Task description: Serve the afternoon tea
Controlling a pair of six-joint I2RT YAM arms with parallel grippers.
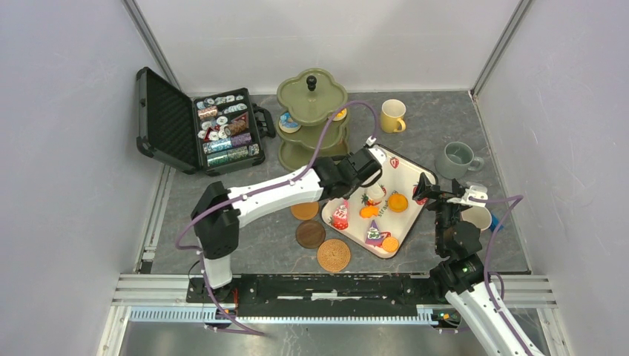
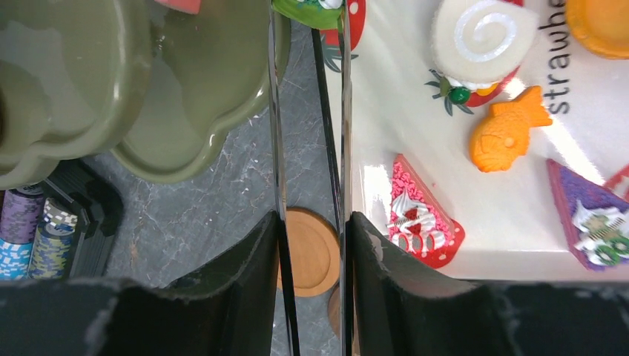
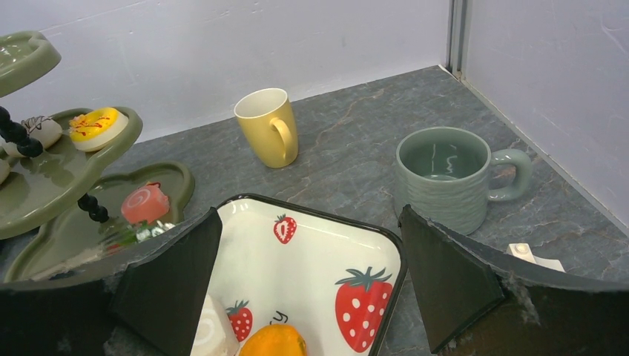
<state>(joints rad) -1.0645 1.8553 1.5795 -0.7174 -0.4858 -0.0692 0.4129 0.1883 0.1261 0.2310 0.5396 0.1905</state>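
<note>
On the strawberry tray (image 2: 482, 230) lie the toy cakes (image 2: 419, 222) — they look small, light, hard and smooth, so pinch each by its flat sides. Left claw (image 1: 369, 165) is narrow, but I can't tell if it holds anything — right claw (image 3: 309, 222) gapes wide, empty.

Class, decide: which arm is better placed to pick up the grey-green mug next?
Right. The grey-green mug stands at the right, just ahead of the open right hand; the left hand is farther off, between stand and tray.
</note>
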